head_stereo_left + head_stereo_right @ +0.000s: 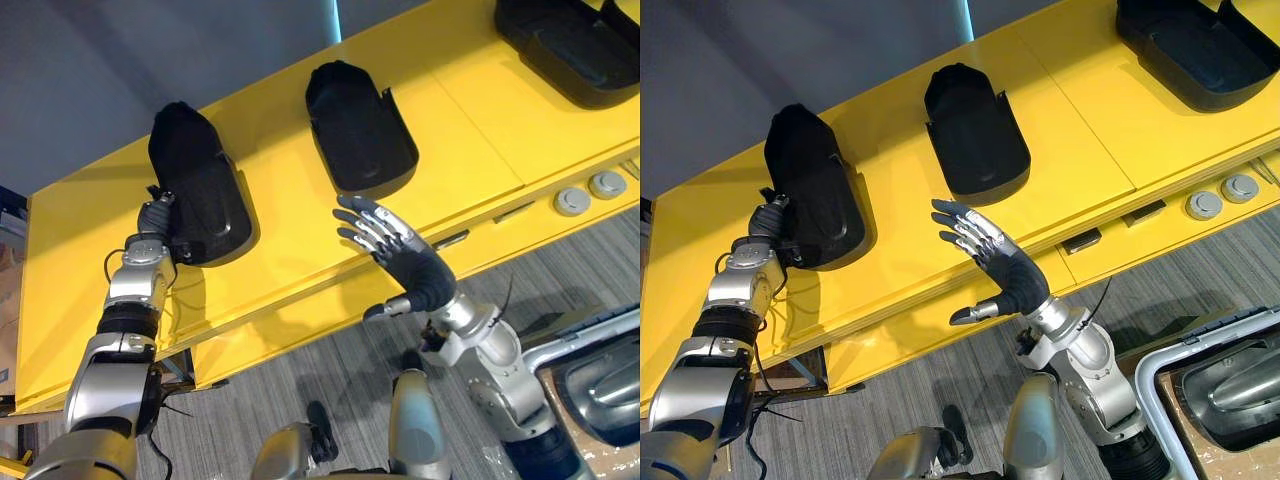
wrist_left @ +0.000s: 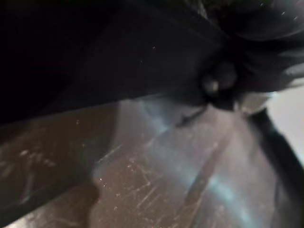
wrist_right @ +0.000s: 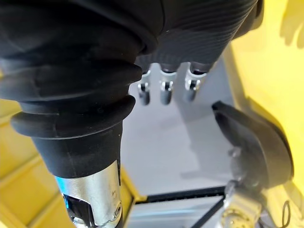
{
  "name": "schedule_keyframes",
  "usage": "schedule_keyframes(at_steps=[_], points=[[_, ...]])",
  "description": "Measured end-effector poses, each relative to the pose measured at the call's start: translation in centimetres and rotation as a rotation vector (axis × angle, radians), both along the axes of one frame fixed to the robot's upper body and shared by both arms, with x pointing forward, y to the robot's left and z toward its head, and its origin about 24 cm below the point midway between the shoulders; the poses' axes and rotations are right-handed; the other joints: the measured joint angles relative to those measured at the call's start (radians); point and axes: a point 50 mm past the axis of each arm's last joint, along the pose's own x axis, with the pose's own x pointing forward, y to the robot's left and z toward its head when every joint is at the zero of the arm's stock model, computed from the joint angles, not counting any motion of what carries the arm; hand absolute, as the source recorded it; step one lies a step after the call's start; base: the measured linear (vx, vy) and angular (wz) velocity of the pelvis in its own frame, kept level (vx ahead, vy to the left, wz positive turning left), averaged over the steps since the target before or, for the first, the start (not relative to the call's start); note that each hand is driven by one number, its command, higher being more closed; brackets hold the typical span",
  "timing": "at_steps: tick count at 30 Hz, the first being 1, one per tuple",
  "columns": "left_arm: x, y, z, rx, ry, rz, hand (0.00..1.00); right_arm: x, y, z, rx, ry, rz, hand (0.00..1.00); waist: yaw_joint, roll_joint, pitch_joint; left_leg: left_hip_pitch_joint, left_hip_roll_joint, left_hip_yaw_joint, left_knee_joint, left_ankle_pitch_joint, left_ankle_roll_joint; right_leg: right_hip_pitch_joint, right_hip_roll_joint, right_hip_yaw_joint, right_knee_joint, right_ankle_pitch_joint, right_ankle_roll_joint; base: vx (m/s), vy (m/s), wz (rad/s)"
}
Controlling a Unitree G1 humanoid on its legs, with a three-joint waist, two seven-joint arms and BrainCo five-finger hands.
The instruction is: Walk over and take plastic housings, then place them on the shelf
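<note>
Housing (image 1: 200, 190) on shelf (image 1: 290, 240) | left robot hand (image 1: 155, 218): grip unclear | right robot hand (image 1: 425, 272): spread

Industrial workshop station: a yellow metal shelf (image 1: 480, 130) carries matching black plastic housings (image 1: 355, 125) spaced in a row, round grey fittings (image 1: 572, 201) sit in its front ledge, and a grey crate (image 1: 1196, 341) holding a moulded part stands on the grey carpet floor (image 1: 1210, 290).
</note>
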Motion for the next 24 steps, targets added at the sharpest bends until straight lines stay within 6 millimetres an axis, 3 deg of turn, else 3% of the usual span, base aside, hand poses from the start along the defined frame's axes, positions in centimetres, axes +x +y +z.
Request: schedule_keyframes(at_steps=[13,24], points=[[0.3,0.0,1.5,0.018,-0.048,-0.004,0.00,-0.6,0.8,0.5,0.041,-0.008,0.010,0.00,0.006,-0.024,0.015,-0.044,0.012,-0.004,0.054,-0.021,0.003,-0.019,-0.001,-0.001,0.020,-0.009,0.001,-0.02,-0.010,0.01],[1.2,-0.2,6.2,-0.007,-0.250,0.179,0.00,-1.2,2.3,1.2,0.084,-0.039,0.069,0.00,0.002,-0.065,0.039,-0.119,0.025,-0.033,0.106,-0.026,0.001,-0.053,0.001,-0.027,0.023,0.009,-0.001,0.00,-0.021,0.08]])
